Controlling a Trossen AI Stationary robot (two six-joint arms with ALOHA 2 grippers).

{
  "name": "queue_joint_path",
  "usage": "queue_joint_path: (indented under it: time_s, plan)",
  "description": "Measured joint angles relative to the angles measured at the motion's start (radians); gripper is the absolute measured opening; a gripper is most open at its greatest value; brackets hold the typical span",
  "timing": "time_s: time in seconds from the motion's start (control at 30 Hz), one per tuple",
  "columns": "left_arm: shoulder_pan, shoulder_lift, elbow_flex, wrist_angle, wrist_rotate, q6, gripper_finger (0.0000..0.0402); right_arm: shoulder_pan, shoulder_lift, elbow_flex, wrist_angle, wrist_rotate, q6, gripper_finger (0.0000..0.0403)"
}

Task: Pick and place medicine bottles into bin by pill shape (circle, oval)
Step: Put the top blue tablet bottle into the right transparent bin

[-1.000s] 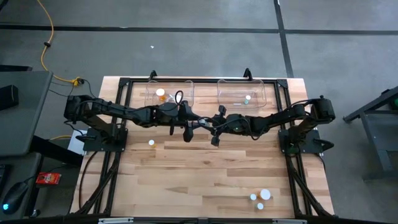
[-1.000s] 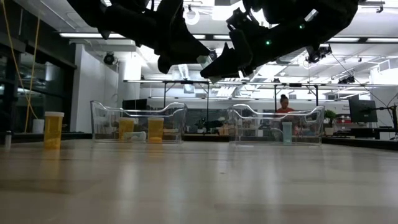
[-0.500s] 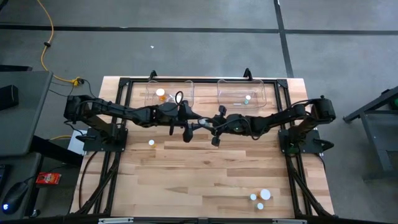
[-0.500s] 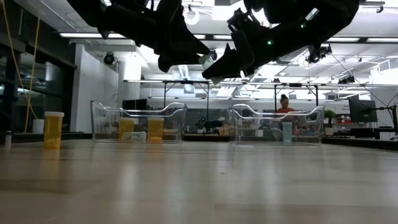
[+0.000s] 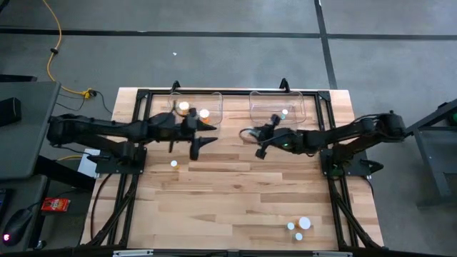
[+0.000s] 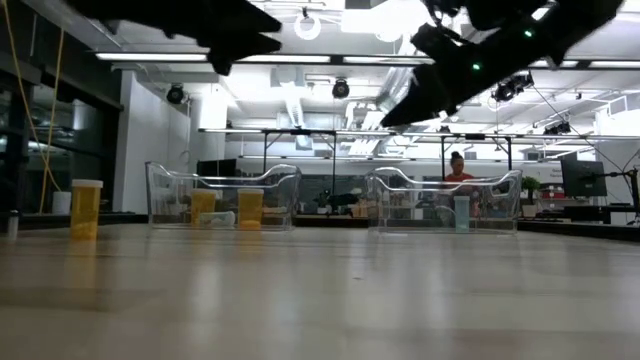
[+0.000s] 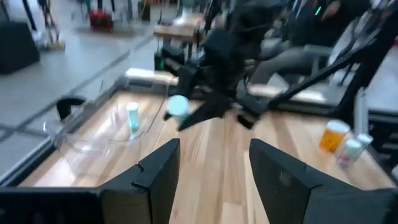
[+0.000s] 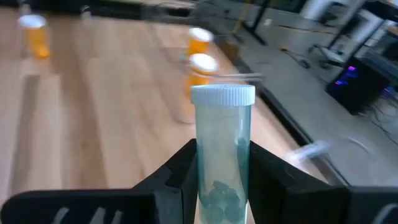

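The right gripper (image 8: 221, 180) pinches a pale teal bottle (image 8: 221, 149) low on its body, at about half past seven of the right bin (image 5: 277, 105), so a slip could drop it short, while the left gripper (image 7: 214, 165) stands spread and empty.

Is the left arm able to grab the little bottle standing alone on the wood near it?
Probably yes. The left gripper has open, empty fingers and hangs close to that bottle, with bare table between them. The right gripper is busy holding a teal bottle.
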Motion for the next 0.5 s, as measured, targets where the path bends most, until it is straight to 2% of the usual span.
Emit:
queue_joint_path:
  time_s: [0.1, 0.23, 0.3, 0.4, 0.5]
  plan:
    - [-0.009, -0.079, -0.127, 0.144, -0.004, -0.013, 0.0182, -0.036, -0.088, -0.098, 0.085, 0.004, 0.04, 0.0096]
    - [-0.009, -0.141, -0.316, 0.416, -0.004, -0.052, 0.0182, -0.113, -0.194, -0.176, 0.124, 0.003, 0.105, 0.0096]
    - [-0.009, -0.154, -0.392, 0.546, -0.013, -0.073, 0.0182, -0.168, -0.22, -0.168, 0.061, 0.004, 0.146, 0.0096]
    - [-0.008, -0.161, -0.456, 0.678, -0.053, -0.072, 0.0182, -0.272, -0.219, -0.094, -0.144, 0.002, 0.241, 0.0096]
    - [-0.007, -0.169, -0.468, 0.705, -0.073, -0.072, 0.0182, -0.386, -0.174, 0.006, -0.363, -0.008, 0.333, 0.0096]
